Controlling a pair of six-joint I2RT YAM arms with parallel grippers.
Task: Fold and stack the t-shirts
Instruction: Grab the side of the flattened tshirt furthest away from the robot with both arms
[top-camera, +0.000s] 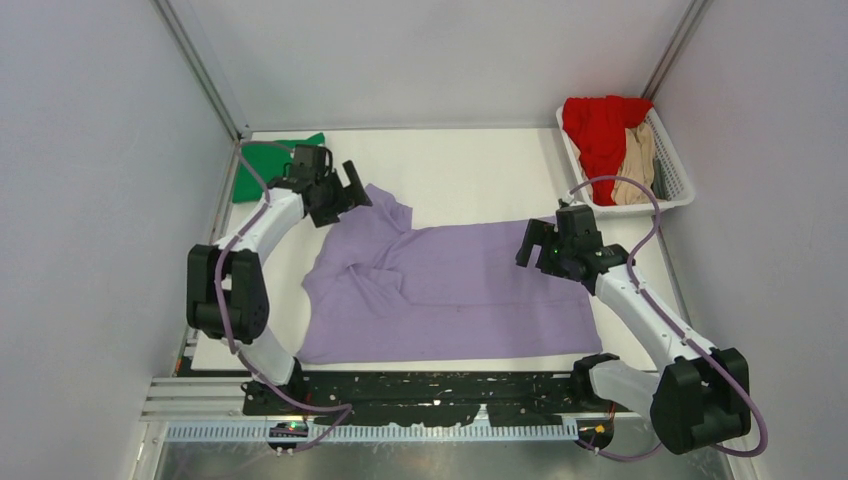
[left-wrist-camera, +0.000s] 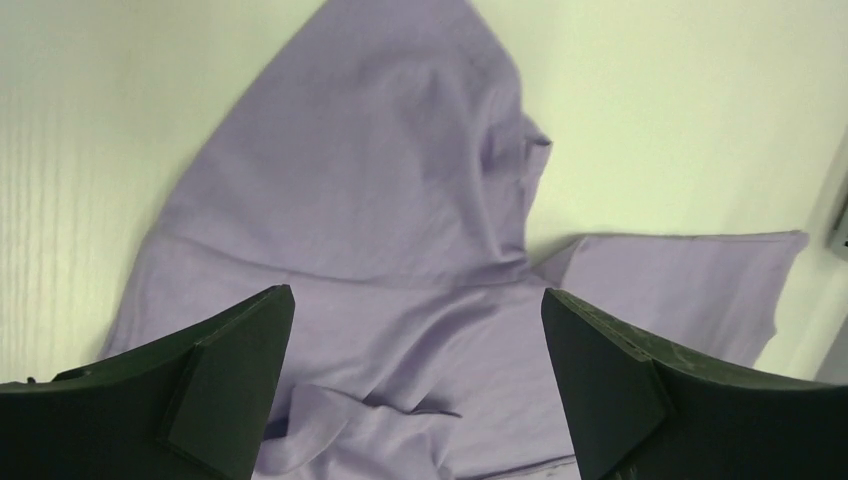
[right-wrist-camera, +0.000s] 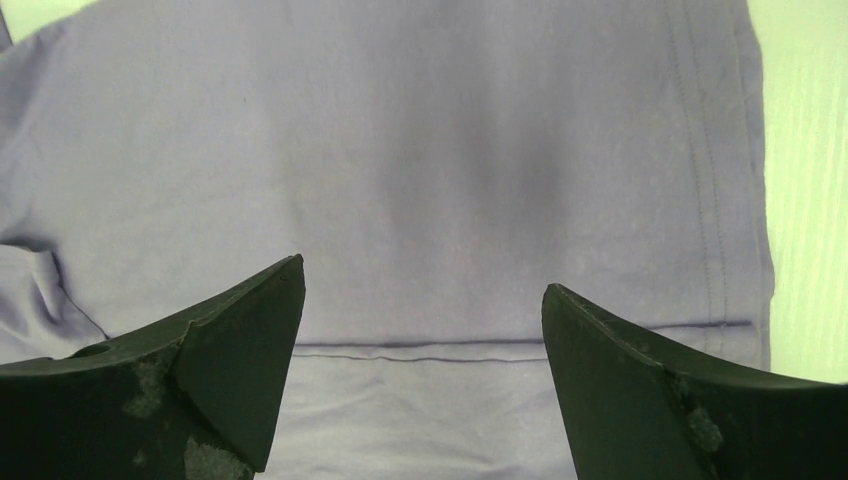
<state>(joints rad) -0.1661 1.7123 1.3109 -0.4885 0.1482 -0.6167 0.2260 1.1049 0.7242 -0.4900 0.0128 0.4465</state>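
Lavender t-shirt lies spread out mid-surface, between the two arms. The body is mostly flat. The left end is rumpled, with folds bunched around the collar and shoulder and one sleeve poking toward the far left.

Left fingers are spread wide with nothing between them. They sit over the shirt's far-left corner, at the rumpled sleeve. Left wrist view shows creased cloth under the gap and bare surface beyond it. The tips don't touch the fabric.

Right fingers are also spread wide and hold nothing. They're over the right edge of the same shirt. Right wrist view shows smooth cloth below, a fold line running across between the tips, and a strip of surface at the right side. No contact with the cloth here either.

Green t-shirt is a compact flat patch in the far-left corner of the surface, partly hidden behind the left arm and well apart from the lavender one.

Red t-shirt and tan t-shirt are bunched in the white basket at the far right. The red one hangs over the far rim, and the tan one is just beside it on the right.
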